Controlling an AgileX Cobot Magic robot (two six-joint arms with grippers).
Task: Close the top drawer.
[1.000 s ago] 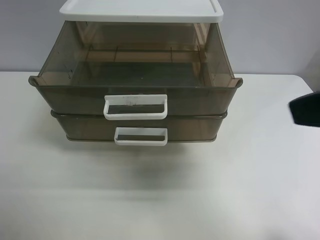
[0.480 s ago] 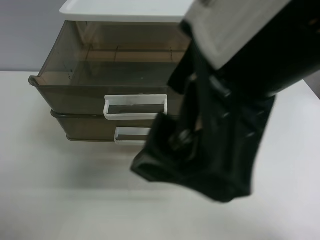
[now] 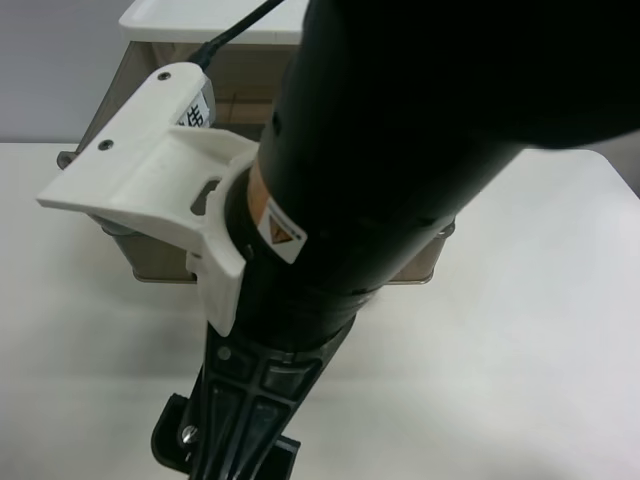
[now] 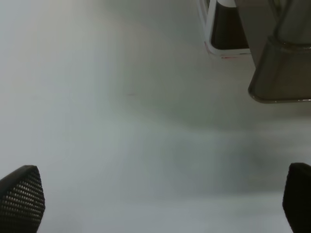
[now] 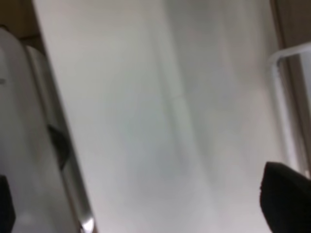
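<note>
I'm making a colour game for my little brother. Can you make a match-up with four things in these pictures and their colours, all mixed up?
Things:
1. robot arm
2. camera bracket
3. warning triangle
4. top drawer

Colours:
A. smoky brown
B. orange
C. black
D. white

Pairs: 1-C, 2-D, 3-B, 4-A

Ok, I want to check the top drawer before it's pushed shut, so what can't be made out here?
Top drawer: high view, the black arm covers its handle and most of its front.
White handle: left wrist view, cut by the edge; which drawer's, unclear.
Right wrist view: all blurred; a white loop cut by the edge.
</note>
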